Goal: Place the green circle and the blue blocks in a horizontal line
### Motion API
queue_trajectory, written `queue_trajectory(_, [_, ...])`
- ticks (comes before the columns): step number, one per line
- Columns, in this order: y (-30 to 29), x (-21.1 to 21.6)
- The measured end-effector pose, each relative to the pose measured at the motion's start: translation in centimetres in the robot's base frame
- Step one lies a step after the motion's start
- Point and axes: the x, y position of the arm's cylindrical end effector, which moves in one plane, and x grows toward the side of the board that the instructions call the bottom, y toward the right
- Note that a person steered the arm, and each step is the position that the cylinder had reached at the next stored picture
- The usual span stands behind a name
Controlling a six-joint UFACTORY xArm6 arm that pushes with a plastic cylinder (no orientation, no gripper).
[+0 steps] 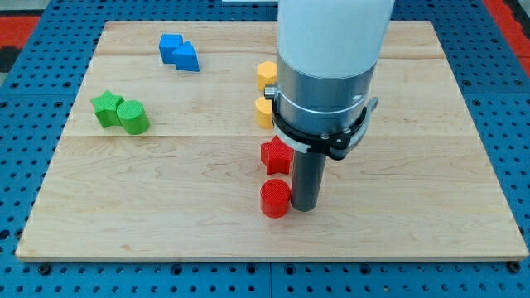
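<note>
Our tip [305, 207] sits low centre, right beside the red round block [275, 199].
No gripper on this arm, just the rod, so nothing's held. Nearest us, tip is touching or almost touching the red round block's right side. Just behind, red star [276, 155] hugs the rod's left. Further up, two yellow blocks [265, 92], partly hidden by the arm, shapes unclear. Over on the view's left, green circle [132, 117] touching green star [107, 108]. Farthest back, top left, two blue blocks [179, 51] pressed together, well apart from the green pair and from our tip. All on the wooden board [431, 182].
</note>
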Motion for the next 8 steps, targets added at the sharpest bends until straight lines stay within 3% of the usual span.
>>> queue_trajectory(1, [1.4,1.7])
queue_trajectory(2, [-0.1,6.1])
queue_trajectory(4, [-15.7,6.7])
queue_trajectory(6, [-17.9,6.6])
queue_trajectory(8, [-21.9,-2.6])
